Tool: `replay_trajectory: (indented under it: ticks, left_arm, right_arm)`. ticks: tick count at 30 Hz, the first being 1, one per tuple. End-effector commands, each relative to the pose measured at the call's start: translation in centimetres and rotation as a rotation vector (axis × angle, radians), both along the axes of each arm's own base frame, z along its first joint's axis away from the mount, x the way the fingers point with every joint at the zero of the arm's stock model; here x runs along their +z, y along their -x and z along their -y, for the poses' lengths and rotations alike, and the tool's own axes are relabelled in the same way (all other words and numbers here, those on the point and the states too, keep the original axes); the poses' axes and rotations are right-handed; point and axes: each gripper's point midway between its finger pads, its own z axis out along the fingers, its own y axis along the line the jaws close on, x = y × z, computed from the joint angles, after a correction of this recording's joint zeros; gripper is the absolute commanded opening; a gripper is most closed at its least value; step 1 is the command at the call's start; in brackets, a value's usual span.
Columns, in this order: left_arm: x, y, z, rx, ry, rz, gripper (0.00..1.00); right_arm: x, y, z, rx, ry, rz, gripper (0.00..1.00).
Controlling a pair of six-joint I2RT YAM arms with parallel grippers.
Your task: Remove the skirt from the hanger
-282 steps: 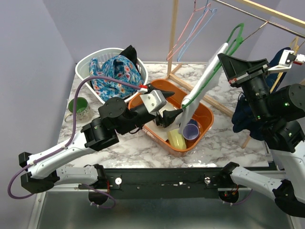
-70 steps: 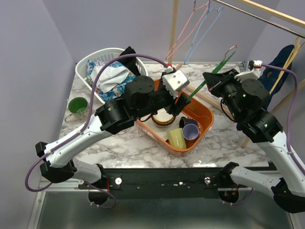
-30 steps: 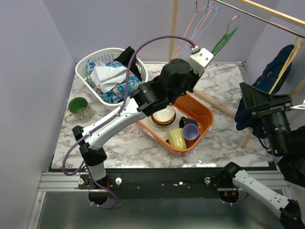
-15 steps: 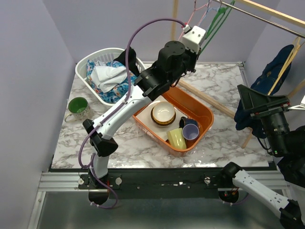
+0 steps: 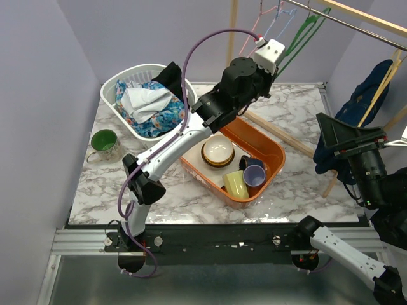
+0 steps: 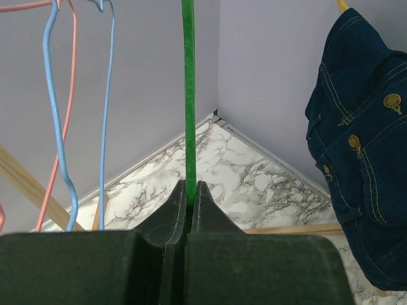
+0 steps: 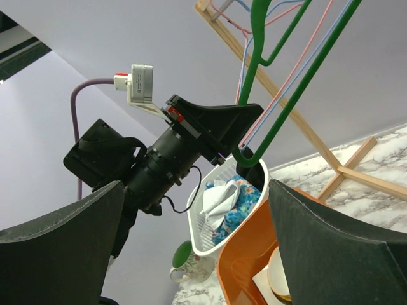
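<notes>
**Marble desk closed in by lilac walls**

A white desk (image 5: 299, 108) veined in grey is enclosed by plain lilac walls. One wall is seen at 9 o'clock (image 5: 38, 95), one at 12 o'clock (image 5: 159, 32) and a third at 3 o'clock (image 5: 343, 54). A wooden garment rack is set on the desk between 12 and 3 o'clock. Its upright post (image 5: 231, 38), slanted top rail (image 5: 367, 17) and base bar (image 5: 286, 136) are seen. The near edge at 6 o'clock is trimmed with an aluminium frame (image 5: 82, 238), below which a dull grey surface (image 5: 210, 286) is seen. The room is lit evenly, and only soft shadows are cast.
</notes>
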Motion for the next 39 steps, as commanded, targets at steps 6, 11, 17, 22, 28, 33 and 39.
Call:
replay_trajectory:
  ticks: [6,11,17,22,28,33,39]
  left_arm:
    - [2.6,0.0,1.1,-0.045,0.077,0.071,0.00]
    - [1.3,-0.6,2.2,-0.056,0.066,0.058,0.00]
    - [-0.4,-0.9,2.3,-0.056,0.045,0.022,0.10]
    - [-0.7,-0.3,1.7,-0.060,0.020,0.004,0.53]
    - [1.7,2.4,-1.6,-0.063,0.040,-0.005,0.88]
    - [3.9,5.2,-4.8,-0.078,0.100,0.001,0.99]
    - [3.2,8.6,-7.7,-0.107,0.092,-0.058,0.99]
  right_arm:
    - [1.1,0.5,-0.2,0.023,0.002,0.027,1.00]
    - [1.0,0.3,-0.3,0.024,-0.002,0.020,1.00]
    - [0.8,0.3,-0.3,0.025,-0.005,0.009,1.00]
    - [0.9,0.3,-0.3,0.024,-0.013,0.002,0.99]
    - [1.8,-0.7,1.1,-0.080,0.068,-0.011,0.92]
    - [2.8,-2.1,3.8,-0.272,0.247,-0.036,0.89]
    - [2.8,-3.1,7.1,-0.476,0.374,-0.158,0.87]
